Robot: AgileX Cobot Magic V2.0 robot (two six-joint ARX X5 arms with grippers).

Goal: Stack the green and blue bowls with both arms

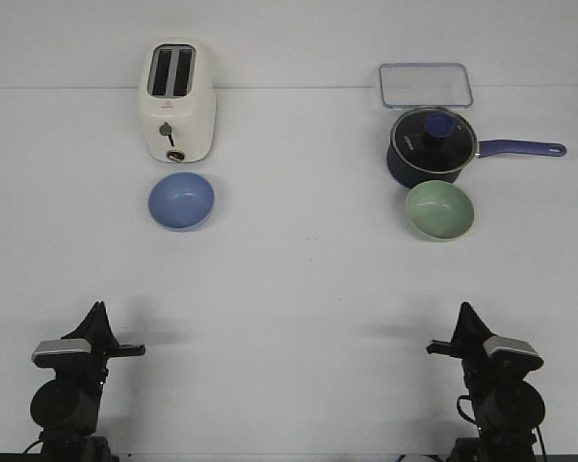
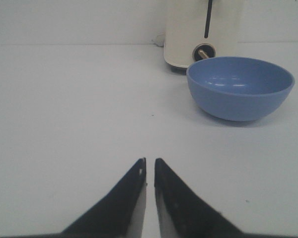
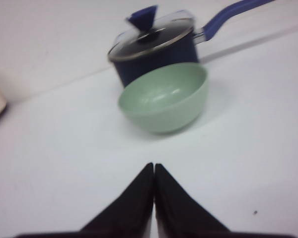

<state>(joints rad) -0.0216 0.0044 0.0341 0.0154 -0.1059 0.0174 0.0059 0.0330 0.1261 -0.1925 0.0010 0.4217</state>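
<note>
The blue bowl (image 1: pixel 181 201) stands upright on the white table at the left, just in front of the toaster; it also shows in the left wrist view (image 2: pixel 240 87). The green bowl (image 1: pixel 440 211) stands upright at the right, just in front of the saucepan, and shows in the right wrist view (image 3: pixel 165 104). My left gripper (image 1: pixel 98 308) is low at the near left, far short of the blue bowl, empty, its jaws (image 2: pixel 150 159) all but closed with a thin slit. My right gripper (image 1: pixel 462 308) is at the near right, short of the green bowl, shut and empty (image 3: pixel 154 164).
A cream toaster (image 1: pixel 177 100) stands behind the blue bowl. A dark navy lidded saucepan (image 1: pixel 433 145) with its long handle pointing right touches or nearly touches the green bowl's far side. A clear flat container lid (image 1: pixel 425 85) lies behind the saucepan.
</note>
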